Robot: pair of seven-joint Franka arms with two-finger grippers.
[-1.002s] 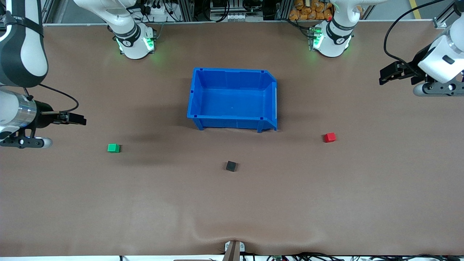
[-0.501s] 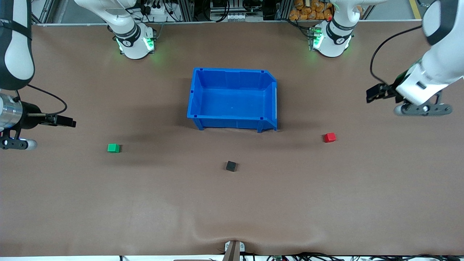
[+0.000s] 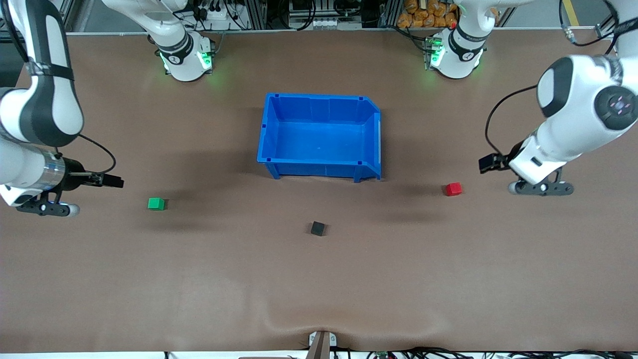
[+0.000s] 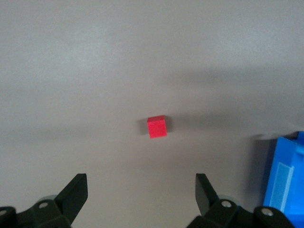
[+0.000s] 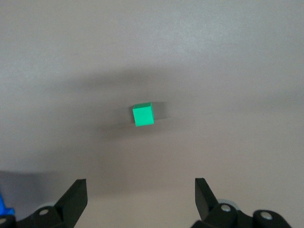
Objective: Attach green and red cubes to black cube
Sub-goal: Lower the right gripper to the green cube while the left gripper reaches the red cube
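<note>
A brown tabletop (image 3: pixel 319 279) spread under my two arms, wrinkled at the edge nearest the front camera. Closest to that camera sat the black cube (image 3: pixel 317 228), alone, near the middle of the tabletop. A little farther from the camera lay the green cube (image 3: pixel 156 203) toward my right arm's end and the red cube (image 3: pixel 453 189) toward my left arm's end, each well apart from the black one.

My right end effector (image 3: pixel 113 181) hung above the tabletop near the green cube; in its wrist view the two fingers (image 5: pixel 76 197) stood wide apart and gripped nothing, their lower parts cut off by the frame edge, with the green cube (image 5: pixel 143 114) between their lines. My left end effector (image 3: pixel 487 163) hung near the red cube (image 4: pixel 157 127), fingers (image 4: pixel 205 192) likewise spread and holding nothing.

Farthest from the camera stood the blue bin (image 3: pixel 319 99), holding nothing; only a corner of it (image 4: pixel 288 176) showed in my left wrist view.
</note>
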